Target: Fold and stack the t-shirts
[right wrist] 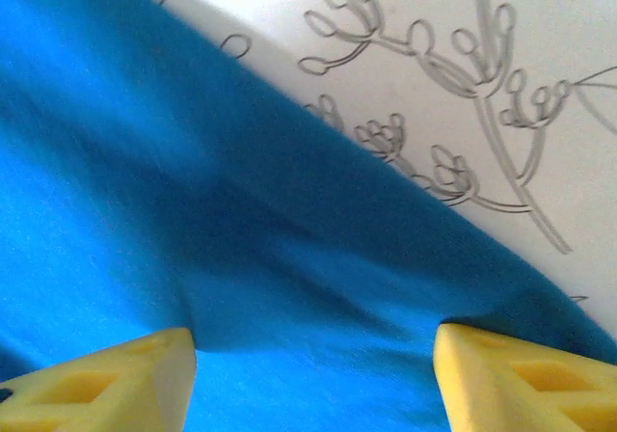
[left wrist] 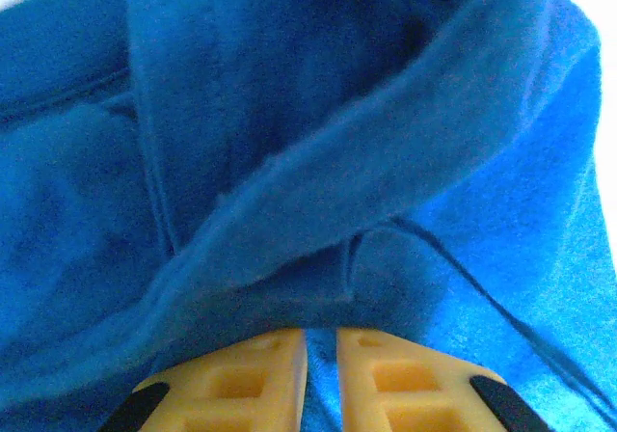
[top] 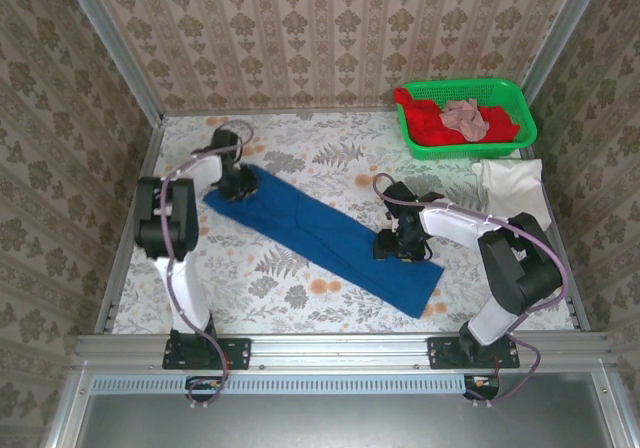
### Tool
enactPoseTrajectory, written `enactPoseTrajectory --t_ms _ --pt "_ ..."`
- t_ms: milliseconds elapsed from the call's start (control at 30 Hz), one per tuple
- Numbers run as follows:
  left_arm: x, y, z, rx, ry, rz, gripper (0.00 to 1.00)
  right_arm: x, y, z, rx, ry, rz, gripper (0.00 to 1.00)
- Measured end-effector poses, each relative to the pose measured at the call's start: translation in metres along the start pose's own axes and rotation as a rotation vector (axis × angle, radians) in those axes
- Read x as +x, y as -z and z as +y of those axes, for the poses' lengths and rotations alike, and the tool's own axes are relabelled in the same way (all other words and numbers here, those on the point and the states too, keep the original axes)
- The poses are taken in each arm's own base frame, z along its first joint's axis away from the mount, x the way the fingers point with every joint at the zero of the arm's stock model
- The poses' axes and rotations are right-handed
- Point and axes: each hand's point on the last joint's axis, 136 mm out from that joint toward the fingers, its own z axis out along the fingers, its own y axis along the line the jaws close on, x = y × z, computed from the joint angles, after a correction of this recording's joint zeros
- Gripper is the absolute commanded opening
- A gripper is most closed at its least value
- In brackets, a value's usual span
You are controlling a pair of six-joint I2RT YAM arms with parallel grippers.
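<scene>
Blue shirt (top: 320, 233) lies in 1 long diagonal band across the table (top: 300, 153). Left gripper (left wrist: 321, 340) pinches its far end, jaws narrow. Right gripper (right wrist: 313, 355) is spread wide on its near part. Cream shirt (top: 512, 183) lies at the right edge.

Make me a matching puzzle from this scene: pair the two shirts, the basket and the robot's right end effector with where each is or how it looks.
Things:
1. blue t-shirt
2. cream-white t-shirt
3. green basket
4. right end effector

Descriptions:
A. far right corner of the table, holding red cloth
B. long strip lying diagonally mid-table
C. open wide over blue cloth
D. right edge, just nearer than the basket

Pairs: 1-B; 2-D; 3-A; 4-C
</scene>
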Motion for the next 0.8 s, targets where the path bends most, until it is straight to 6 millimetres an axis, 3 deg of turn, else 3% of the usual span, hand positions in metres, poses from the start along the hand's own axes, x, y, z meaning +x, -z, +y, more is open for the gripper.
enactPoseTrajectory --t_ms 133,233,400,467,600,667,800 --pt "-0.053 -0.022 -0.04 0.05 -0.087 -0.047 0.23 0.004 0.0 0.005 -0.032 0.021 0.022 0.67" --pt "-0.078 -0.035 -0.069 0.081 -0.146 -0.076 0.35 0.008 0.001 0.008 -0.049 0.03 0.042 0.67" --pt "-0.088 -0.042 -0.1 0.108 -0.198 -0.106 0.4 0.007 0.01 0.013 -0.061 0.053 0.044 0.68" --pt "-0.086 -0.041 -0.104 0.111 -0.205 -0.108 0.5 -0.002 0.02 0.019 -0.078 0.07 0.01 0.68" --pt "-0.078 -0.029 -0.102 0.109 -0.218 -0.105 0.7 -0.031 0.041 0.038 -0.121 0.108 -0.089 0.68" --pt "-0.074 -0.013 -0.097 0.093 -0.233 -0.112 0.82 -0.049 0.049 0.048 -0.136 0.12 -0.137 0.68" --pt "-0.072 0.045 -0.095 0.097 -0.293 -0.186 0.97 -0.104 0.053 0.076 -0.166 0.136 -0.223 0.68"
